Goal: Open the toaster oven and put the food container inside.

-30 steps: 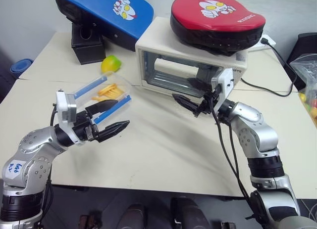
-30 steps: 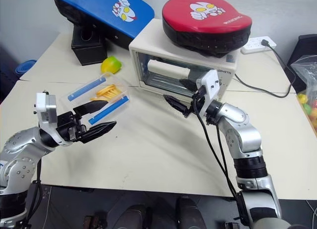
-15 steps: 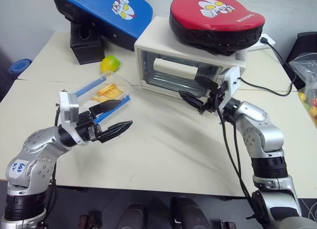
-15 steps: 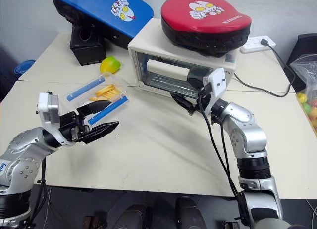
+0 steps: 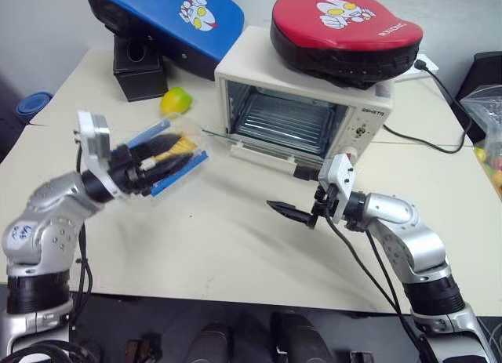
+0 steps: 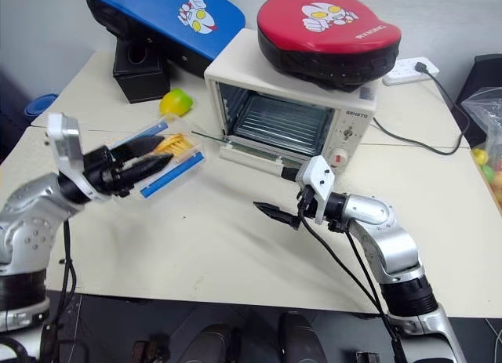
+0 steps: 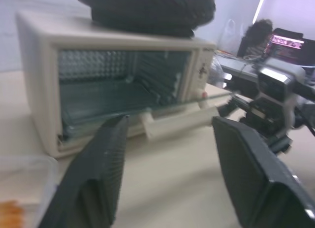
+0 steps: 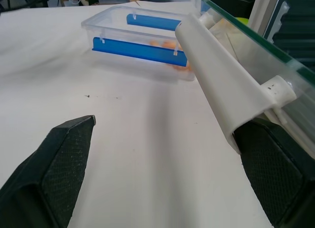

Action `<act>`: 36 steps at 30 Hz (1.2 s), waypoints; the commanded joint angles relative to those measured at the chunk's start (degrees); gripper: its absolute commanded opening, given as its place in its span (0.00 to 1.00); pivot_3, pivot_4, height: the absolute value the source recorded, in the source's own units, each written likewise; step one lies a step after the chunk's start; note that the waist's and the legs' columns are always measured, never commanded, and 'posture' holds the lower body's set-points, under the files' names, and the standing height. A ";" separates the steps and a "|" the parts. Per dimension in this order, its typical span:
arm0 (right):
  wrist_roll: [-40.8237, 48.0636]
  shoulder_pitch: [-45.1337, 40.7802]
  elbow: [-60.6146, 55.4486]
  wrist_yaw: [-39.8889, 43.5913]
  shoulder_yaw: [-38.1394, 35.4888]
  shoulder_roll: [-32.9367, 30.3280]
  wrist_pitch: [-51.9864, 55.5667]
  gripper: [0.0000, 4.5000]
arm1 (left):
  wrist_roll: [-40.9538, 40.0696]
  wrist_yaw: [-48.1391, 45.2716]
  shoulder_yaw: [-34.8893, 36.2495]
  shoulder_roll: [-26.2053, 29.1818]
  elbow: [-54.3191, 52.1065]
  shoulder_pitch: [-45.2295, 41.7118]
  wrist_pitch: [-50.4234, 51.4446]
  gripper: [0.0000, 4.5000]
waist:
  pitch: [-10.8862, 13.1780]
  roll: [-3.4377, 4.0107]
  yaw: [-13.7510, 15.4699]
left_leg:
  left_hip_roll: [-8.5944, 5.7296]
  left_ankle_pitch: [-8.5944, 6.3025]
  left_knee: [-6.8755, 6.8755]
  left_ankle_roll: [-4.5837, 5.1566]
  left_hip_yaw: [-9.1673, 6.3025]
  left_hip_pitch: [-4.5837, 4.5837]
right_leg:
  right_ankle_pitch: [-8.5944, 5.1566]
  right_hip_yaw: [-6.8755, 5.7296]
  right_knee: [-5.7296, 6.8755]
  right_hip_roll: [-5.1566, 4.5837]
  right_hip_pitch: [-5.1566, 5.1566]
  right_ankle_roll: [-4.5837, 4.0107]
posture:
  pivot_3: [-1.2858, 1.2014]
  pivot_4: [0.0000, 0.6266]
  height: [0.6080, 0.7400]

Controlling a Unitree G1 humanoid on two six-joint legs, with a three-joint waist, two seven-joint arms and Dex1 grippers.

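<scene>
Toaster oven (image 5: pixel 235 73) sits at the back of the bench (image 5: pixel 235 253) with its glass door (image 5: pixel 235 139) only part-way down, so the wire rack (image 5: pixel 284 121) is exposed but the way in is not yet fully free. Your right end effector (image 5: pixel 286 190) hangs just in front of the door handle (image 5: pixel 263 153), fingers spread wide and holding nothing; in the right wrist view one finger lies right under the handle's end, which reads as the pull still under way, and it probably needs to clear out of the container's path. A red punching pad (image 5: pixel 345 26) rests on the oven's roof, likely weighing the light box down so it does not slide when the door is tugged. The food container (image 6: pixel 179 171) lies on the bench to the left of the oven, near its open door. Your left end effector (image 6: pixel 165 151) is over the lid, pointing toward the oven; the left wrist view shows its fingers apart with only the oven between them, so judge it not yet clamped on the box.
</scene>
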 commanded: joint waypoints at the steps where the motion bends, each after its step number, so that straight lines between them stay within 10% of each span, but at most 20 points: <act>1: -1.37 0.72 -0.89 2.75 2.31 -0.21 -2.96 1.00 | 6.96 0.18 -4.08 -1.77 7.88 -7.12 -4.79 0.35 | 0.00 0.00 0.06 | 0.00 0.00 0.00 0.00 0.00 0.00 | 0.00 -0.02 -0.01 0.00 0.00 0.00 | 0.52 0.24 1.00; 6: -2.93 0.87 0.63 2.38 2.77 0.76 -5.11 1.00 | 17.17 1.89 -9.24 -8.79 24.36 -18.88 -14.72 0.01 | -0.01 -0.02 -0.13 | -0.05 0.00 0.05 0.00 0.02 -0.02 | 0.01 -0.03 0.01 -0.01 -0.03 0.01 | 0.52 0.24 1.00; 16: -3.41 6.79 -1.86 1.49 1.51 -0.80 -6.89 1.00 | 27.43 -4.52 -16.09 -12.95 37.34 -24.26 -23.81 0.00 | -0.01 -0.03 -0.13 | -0.05 0.01 0.06 -0.02 0.05 -0.07 | 0.01 -0.04 0.13 -0.02 -0.14 0.01 | 0.52 0.24 1.00; 25: 4.55 28.56 -7.36 1.47 -12.19 -0.24 -15.30 1.00 | 34.34 -4.22 -22.18 -11.87 23.62 -15.78 -17.52 0.00 | 0.00 -0.05 0.89 | -0.09 0.04 0.14 0.03 -0.01 -0.15 | 0.05 0.01 0.14 -0.05 -0.06 0.09 | 0.52 0.24 1.00; 36: 4.40 19.68 -4.33 -1.88 -13.38 1.95 -16.57 1.00 | 33.03 7.48 -16.86 -15.77 6.82 1.07 -10.98 0.00 | 0.01 -0.06 0.12 | -0.04 0.10 0.11 -0.04 0.11 0.12 | 0.06 0.17 0.27 -0.01 0.00 0.12 | 0.52 0.24 1.00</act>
